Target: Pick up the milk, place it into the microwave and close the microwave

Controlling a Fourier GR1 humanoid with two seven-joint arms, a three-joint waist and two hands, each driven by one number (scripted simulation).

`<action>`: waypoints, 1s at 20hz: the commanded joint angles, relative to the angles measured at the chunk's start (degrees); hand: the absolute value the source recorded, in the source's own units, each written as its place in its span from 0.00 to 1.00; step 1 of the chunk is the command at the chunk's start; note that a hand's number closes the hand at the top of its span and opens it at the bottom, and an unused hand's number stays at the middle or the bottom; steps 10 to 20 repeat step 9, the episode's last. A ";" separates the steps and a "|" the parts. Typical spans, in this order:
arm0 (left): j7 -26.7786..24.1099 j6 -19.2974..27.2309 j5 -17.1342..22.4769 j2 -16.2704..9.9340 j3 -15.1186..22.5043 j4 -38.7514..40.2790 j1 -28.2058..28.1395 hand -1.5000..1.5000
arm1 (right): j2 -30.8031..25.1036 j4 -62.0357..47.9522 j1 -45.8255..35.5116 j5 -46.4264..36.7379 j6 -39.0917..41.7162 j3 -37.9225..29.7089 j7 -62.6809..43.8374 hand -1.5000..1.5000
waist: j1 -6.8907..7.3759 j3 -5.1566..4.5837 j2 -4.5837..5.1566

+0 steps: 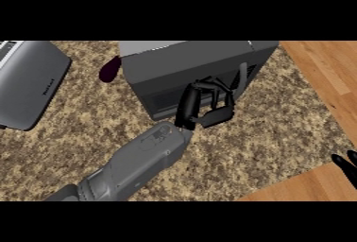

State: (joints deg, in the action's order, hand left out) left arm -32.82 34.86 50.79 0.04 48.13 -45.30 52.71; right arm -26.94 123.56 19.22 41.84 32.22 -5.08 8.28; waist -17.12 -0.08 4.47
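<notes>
Black and curled against the microwave (188, 71) front, the left hand (202, 106) grips nothing visible and sits nearer than the right hand (346, 165), while the milk is nowhere visible, presumably inside the microwave.

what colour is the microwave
Dark grey, with a lighter grey top, seen in the head view: microwave.
</notes>
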 commanded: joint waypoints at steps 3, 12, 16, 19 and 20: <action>-0.25 -0.16 2.01 -0.04 -2.91 6.45 3.12 1.00 | -0.55 0.74 0.05 1.17 0.17 0.59 -0.85 0.00 | -0.29 -0.04 1.02; -2.00 0.97 3.21 -0.04 -2.56 6.56 2.95 1.00 | -1.36 1.52 -0.12 2.09 0.37 0.11 -1.24 0.00 | -1.28 -0.04 1.22; -2.00 0.97 3.21 -0.04 -2.56 6.56 2.95 1.00 | -1.36 1.52 -0.12 2.09 0.37 0.11 -1.24 0.00 | -1.28 -0.04 1.22; -2.00 0.97 3.21 -0.04 -2.56 6.56 2.95 1.00 | -1.36 1.52 -0.12 2.09 0.37 0.11 -1.24 0.00 | -1.28 -0.04 1.22; -2.00 0.97 3.21 -0.04 -2.56 6.56 2.95 1.00 | -1.36 1.52 -0.12 2.09 0.37 0.11 -1.24 0.00 | -1.28 -0.04 1.22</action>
